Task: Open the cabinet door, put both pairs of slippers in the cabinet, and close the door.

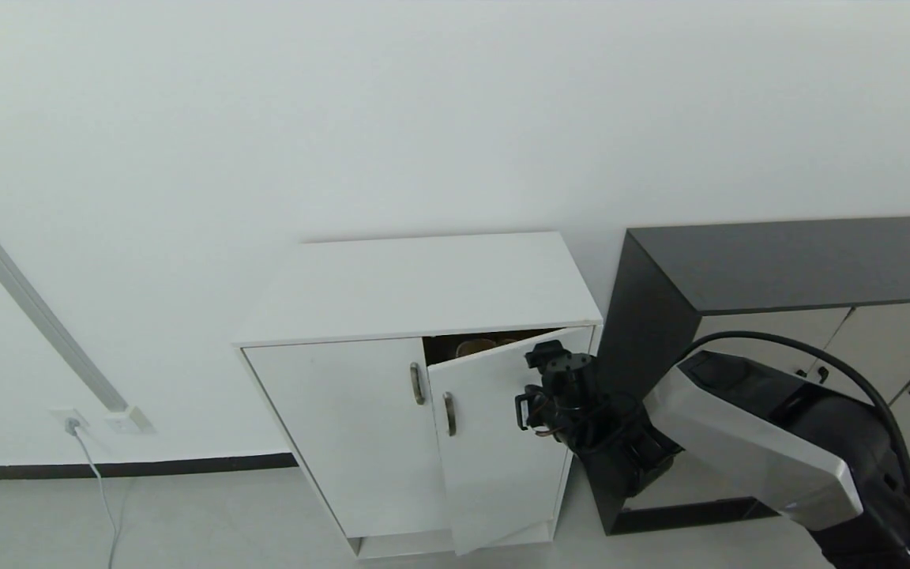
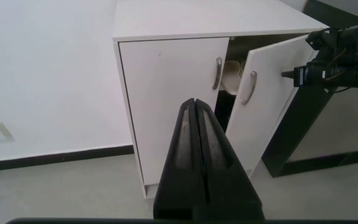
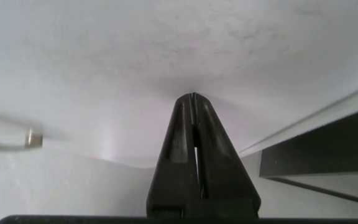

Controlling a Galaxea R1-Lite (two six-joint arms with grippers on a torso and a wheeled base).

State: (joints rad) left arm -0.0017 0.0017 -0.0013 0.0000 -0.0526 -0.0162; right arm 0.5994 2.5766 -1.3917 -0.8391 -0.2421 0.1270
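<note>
Floor (image 1: 210,514): light grey, ends at white wall (image 1: 455,118).
White cabinet (image 1: 415,288): stands on floor, back to wall; right door (image 1: 494,450) ajar, left door (image 1: 344,427) closed.
Dark cabinet (image 1: 787,261): on floor, just beside white cabinet, at robot's right.
Cable (image 1: 99,482): hangs along wall, down to floor.

Bright, even, soft light washes the white wall (image 1: 455,95). The cabinet (image 1: 423,284) casts a faint shadow on it toward 3 o'clock; the interior behind the ajar door (image 1: 494,458) is dark.
</note>
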